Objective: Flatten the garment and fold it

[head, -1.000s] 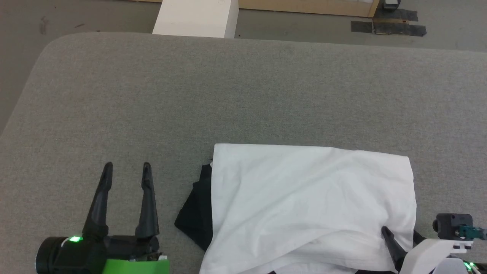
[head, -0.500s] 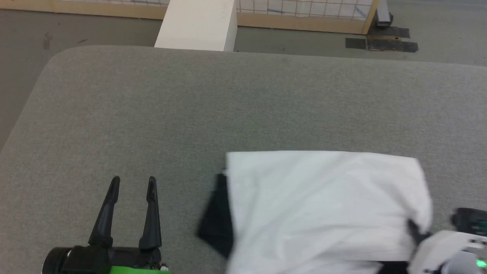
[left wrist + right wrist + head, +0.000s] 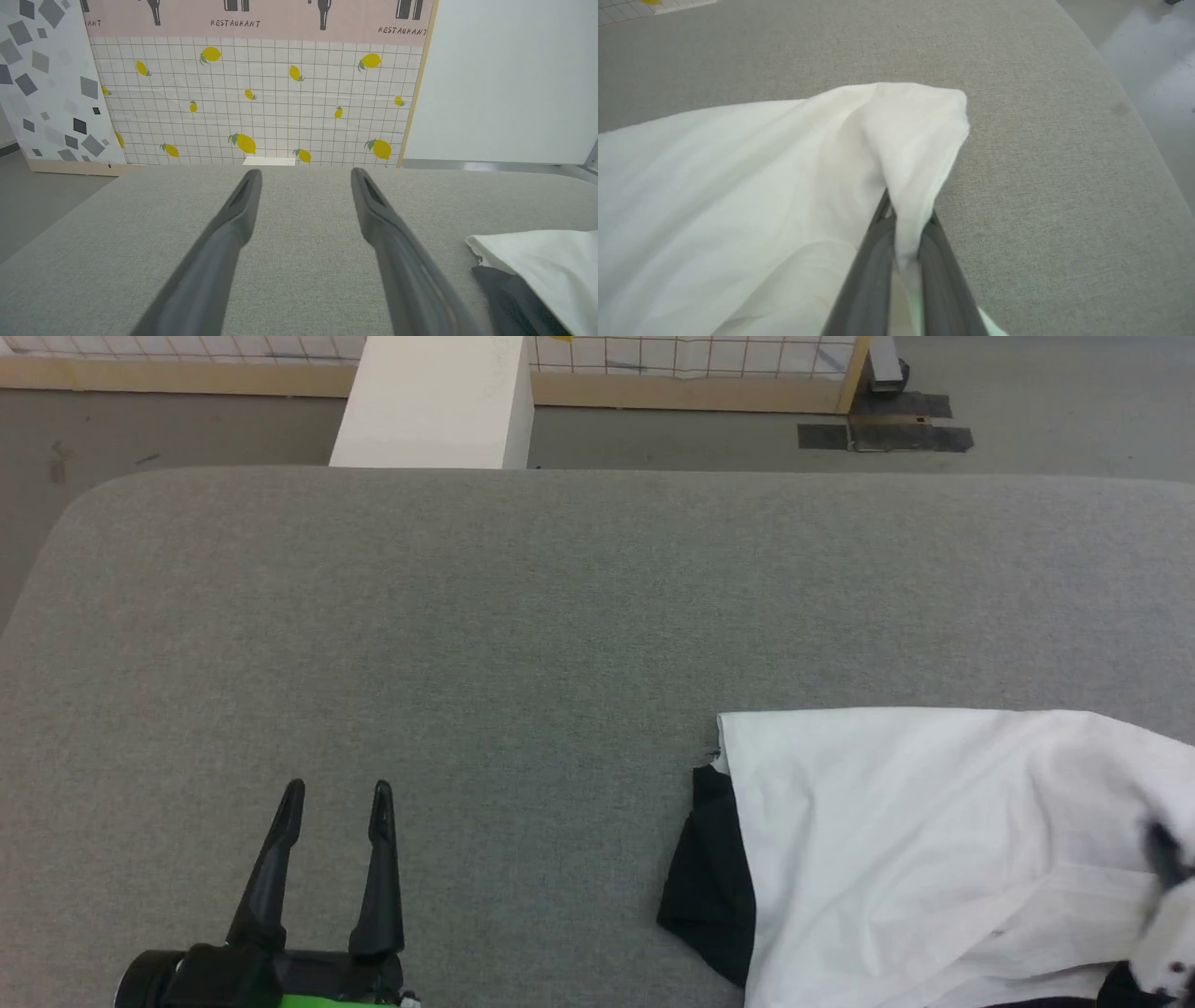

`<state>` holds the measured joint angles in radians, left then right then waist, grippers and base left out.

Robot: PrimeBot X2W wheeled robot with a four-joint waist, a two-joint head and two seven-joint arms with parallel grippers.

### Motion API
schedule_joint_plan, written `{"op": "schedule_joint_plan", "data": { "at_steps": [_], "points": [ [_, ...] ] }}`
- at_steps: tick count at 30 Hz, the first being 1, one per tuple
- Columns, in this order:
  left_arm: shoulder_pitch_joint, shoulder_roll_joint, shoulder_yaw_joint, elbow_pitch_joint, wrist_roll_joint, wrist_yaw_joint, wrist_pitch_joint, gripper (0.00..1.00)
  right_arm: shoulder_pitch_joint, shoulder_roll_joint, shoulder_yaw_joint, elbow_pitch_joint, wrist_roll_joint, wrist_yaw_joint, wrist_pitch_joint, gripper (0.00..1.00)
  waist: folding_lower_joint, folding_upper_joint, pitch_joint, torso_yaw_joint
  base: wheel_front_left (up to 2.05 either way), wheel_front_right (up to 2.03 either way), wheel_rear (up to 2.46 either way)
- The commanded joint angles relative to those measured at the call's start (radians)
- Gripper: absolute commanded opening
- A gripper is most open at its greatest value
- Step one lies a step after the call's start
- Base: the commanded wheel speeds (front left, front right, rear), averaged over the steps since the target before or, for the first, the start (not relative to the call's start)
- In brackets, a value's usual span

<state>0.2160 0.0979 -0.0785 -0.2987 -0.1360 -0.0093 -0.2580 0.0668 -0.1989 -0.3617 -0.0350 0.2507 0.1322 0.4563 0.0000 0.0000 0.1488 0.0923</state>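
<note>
On a grey fabric bench (image 3: 560, 616), a soft white shirt with a black sleeve (image 3: 934, 840) lies at lower right, its corner pinched by the right tool (image 3: 908, 210); lower left, the left tool (image 3: 338, 789) stands spread.

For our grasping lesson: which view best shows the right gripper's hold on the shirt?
Right wrist view: the right gripper pinches a shirt fold between its jaws, close up. Head view blurs it at the edge; left wrist view shows a shirt corner.
</note>
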Motion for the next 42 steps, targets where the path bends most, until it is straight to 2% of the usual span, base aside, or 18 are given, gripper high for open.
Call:
{"op": "schedule_joint_plan", "data": {
  "at_steps": [1,7,13,22,26,27,28,29,30,36,42],
  "points": [
    [0.002,-0.003,-0.002,0.004,-0.003,-0.003,-0.004,1.00,0.007,0.003,0.038,-0.032,0.013,-0.002,0.015,0.00,0.0000,0.0000,0.003,-0.005,0.00,0.00,0.00],
    [-0.014,-0.008,-0.015,0.018,-0.007,-0.004,-0.004,1.00,0.006,0.034,0.260,-0.179,0.060,-0.002,0.105,0.00,0.0000,0.0000,0.003,-0.001,0.00,0.00,0.00],
    [-0.022,-0.010,-0.021,0.027,-0.014,-0.009,-0.004,1.00,-0.019,0.038,0.407,-0.217,0.075,-0.002,0.146,0.00,0.0000,0.0000,0.011,0.029,0.00,0.00,0.00],
    [-0.034,-0.015,-0.024,0.048,-0.026,-0.014,-0.004,1.00,-0.084,0.080,0.567,-0.147,0.060,-0.002,0.161,0.00,0.0000,0.0000,0.024,0.067,0.00,0.00,0.00],
    [-0.037,-0.018,-0.026,0.056,-0.028,-0.015,-0.004,1.00,-0.113,0.101,0.607,-0.079,0.022,-0.002,0.157,0.00,0.0000,0.0000,0.023,0.071,0.00,0.00,0.00],
    [-0.039,-0.020,-0.026,0.060,-0.031,-0.015,-0.004,1.00,-0.139,0.115,0.638,-0.018,-0.013,-0.002,0.151,0.00,0.0000,0.0000,0.024,0.069,0.00,0.00,0.00],
    [-0.040,-0.020,-0.027,0.061,-0.032,-0.015,-0.004,1.00,-0.146,0.119,0.643,0.001,-0.027,-0.002,0.152,0.17,0.0000,0.0000,0.025,0.068,0.00,0.00,0.00],
    [-0.042,-0.021,-0.029,0.064,-0.032,-0.016,-0.004,1.00,-0.156,0.122,0.653,0.023,-0.048,-0.002,0.154,0.45,0.0000,0.0000,0.025,0.068,0.00,0.00,0.00],
    [-0.044,-0.022,-0.032,0.067,-0.033,-0.018,-0.004,1.00,-0.163,0.124,0.661,0.038,-0.062,-0.002,0.151,1.00,0.0000,0.0000,0.026,0.068,0.00,0.00,0.00],
    [-0.051,-0.024,-0.031,0.081,-0.036,-0.022,-0.004,1.00,-0.182,0.142,0.688,0.067,-0.037,-0.002,0.131,1.00,0.0000,0.0000,0.020,0.060,0.00,0.00,0.00],
    [-0.039,-0.021,-0.023,0.090,-0.038,-0.026,-0.004,1.00,-0.169,0.146,0.659,-0.043,0.037,-0.002,0.132,1.00,0.0000,0.0000,-0.002,0.042,0.00,0.00,0.00]
  ]
}}
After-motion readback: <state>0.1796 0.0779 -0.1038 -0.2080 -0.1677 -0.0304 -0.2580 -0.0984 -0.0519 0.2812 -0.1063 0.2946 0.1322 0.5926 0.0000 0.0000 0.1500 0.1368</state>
